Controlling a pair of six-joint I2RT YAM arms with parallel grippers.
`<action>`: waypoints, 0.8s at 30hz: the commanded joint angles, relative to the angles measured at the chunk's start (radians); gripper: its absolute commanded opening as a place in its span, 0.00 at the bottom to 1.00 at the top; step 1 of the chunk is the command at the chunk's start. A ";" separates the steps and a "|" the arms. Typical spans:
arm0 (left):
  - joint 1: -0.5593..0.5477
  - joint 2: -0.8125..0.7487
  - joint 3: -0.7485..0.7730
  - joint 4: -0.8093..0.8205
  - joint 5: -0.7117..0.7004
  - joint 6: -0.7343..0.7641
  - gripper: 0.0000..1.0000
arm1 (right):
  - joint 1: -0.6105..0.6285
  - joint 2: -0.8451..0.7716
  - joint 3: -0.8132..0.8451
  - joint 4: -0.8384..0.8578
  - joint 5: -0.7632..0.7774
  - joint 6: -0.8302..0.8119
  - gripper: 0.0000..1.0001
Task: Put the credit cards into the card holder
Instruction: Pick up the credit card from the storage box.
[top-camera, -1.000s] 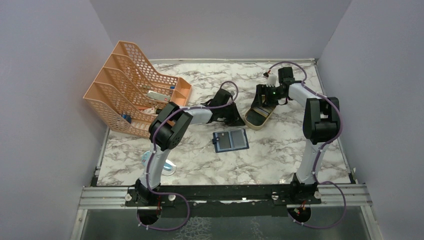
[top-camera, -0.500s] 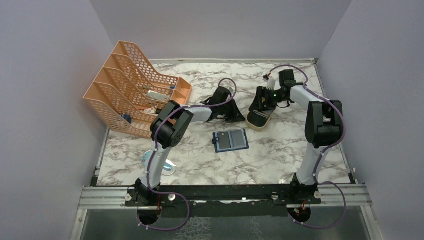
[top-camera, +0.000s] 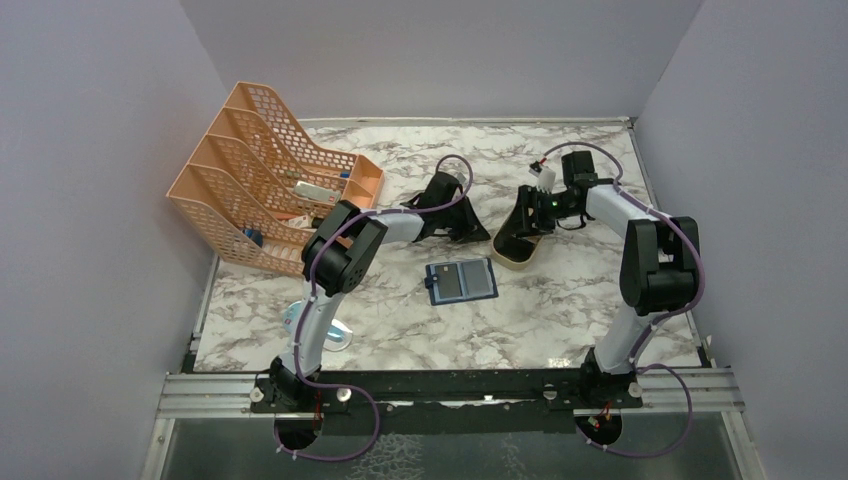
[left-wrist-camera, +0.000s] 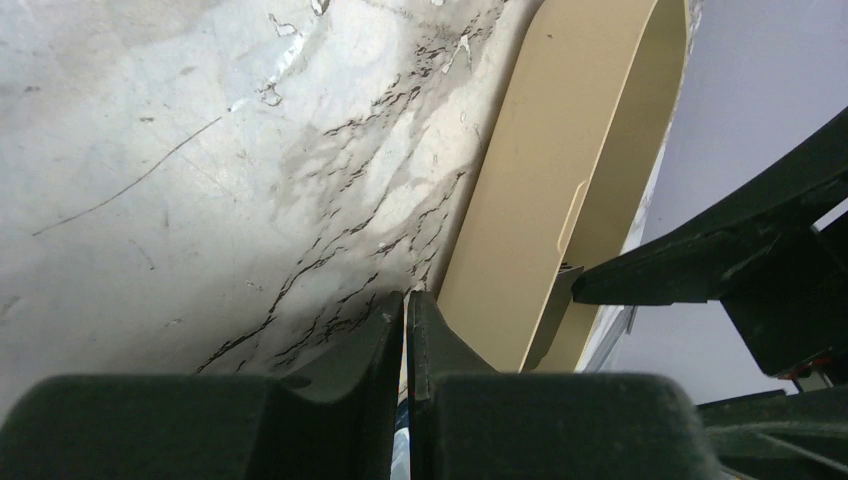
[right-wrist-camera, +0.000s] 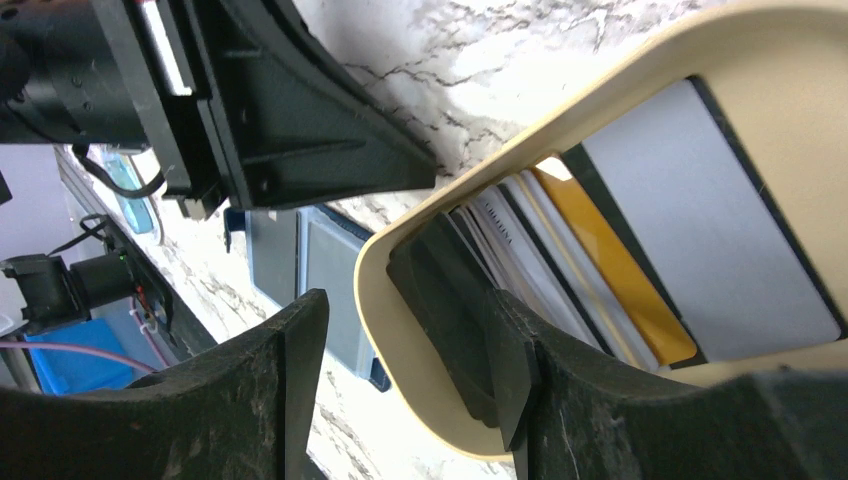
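The credit cards (right-wrist-camera: 610, 270) lie stacked in a tan oval tray (right-wrist-camera: 420, 215): one yellow, one grey (right-wrist-camera: 710, 230), and pale ones (right-wrist-camera: 520, 240). My right gripper (right-wrist-camera: 405, 330) is open and straddles the tray's end rim, one finger inside by a dark flat piece, the other outside and clear of the rim. From above it stands at the tray (top-camera: 510, 255). The navy card holder (top-camera: 461, 281) lies open on the table, left of the tray. My left gripper (left-wrist-camera: 406, 297) is shut beside the tray (left-wrist-camera: 560, 150); a thin pale-and-blue sliver shows in its slit, and I cannot tell what it is.
An orange mesh file rack (top-camera: 270, 190) stands at the back left. A pale blue object (top-camera: 335, 335) lies near the left arm's base. Grey walls close in the marble table (top-camera: 560, 320) on three sides.
My right gripper has come up and nearer over the tray's end, and its jaws have narrowed. The tray has shifted slightly toward the near side. The left arm has shifted slightly toward the back.
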 joint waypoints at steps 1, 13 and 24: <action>0.007 0.010 0.032 -0.002 0.000 0.015 0.10 | 0.007 -0.033 -0.005 -0.023 0.067 -0.020 0.57; -0.005 -0.172 -0.118 -0.036 0.017 0.008 0.12 | 0.015 0.023 0.062 -0.002 0.170 -0.105 0.66; -0.080 -0.145 -0.145 0.046 0.070 -0.078 0.12 | 0.019 0.043 0.055 -0.054 0.204 -0.114 0.63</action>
